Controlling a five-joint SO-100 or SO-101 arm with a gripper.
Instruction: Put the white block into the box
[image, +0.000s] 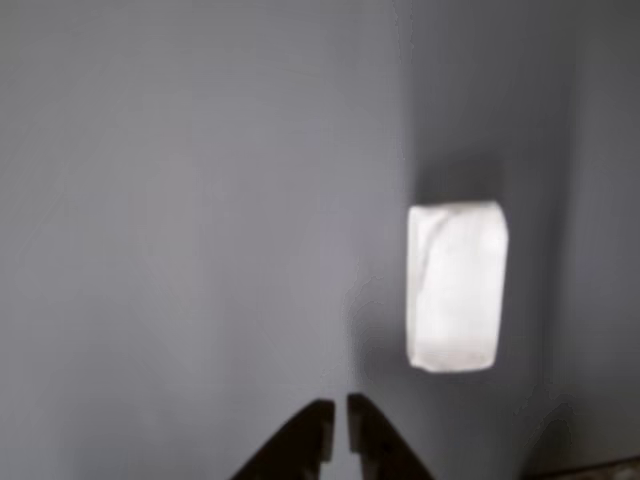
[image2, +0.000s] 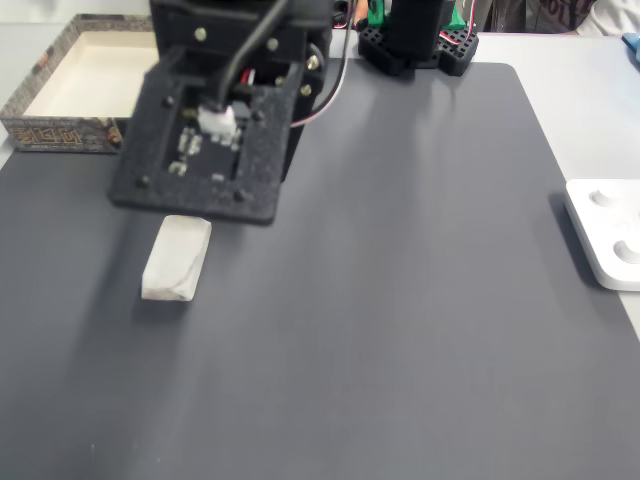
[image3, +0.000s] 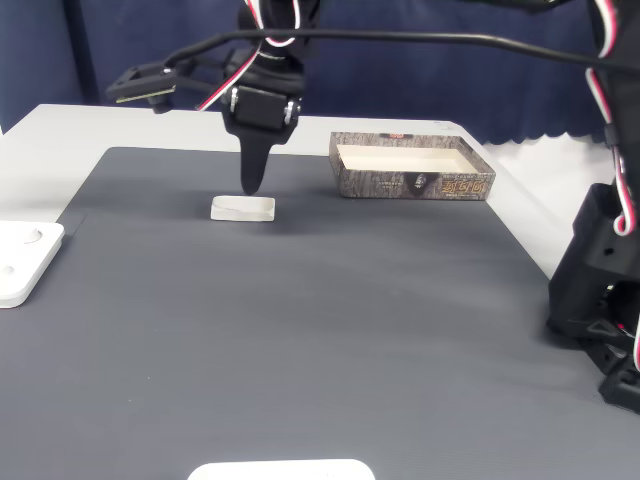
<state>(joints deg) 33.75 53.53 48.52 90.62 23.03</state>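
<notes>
- We see the white block (image2: 177, 258) lying flat on the dark grey mat (image2: 400, 300), in a fixed view near the mat's left edge, nothing gripping it.
- The end effector (image3: 253, 185) points down just behind the block in a fixed view; in the other view its two dark tips (image: 340, 420) sit close together with only a thin gap, holding nothing, the block (image: 455, 286) up and to their right.
- The box (image3: 412, 167) rests near the mat's far edge, apart from the block.
- A flat white device (image2: 606, 232) lies at the mat's right edge in a fixed view.
</notes>
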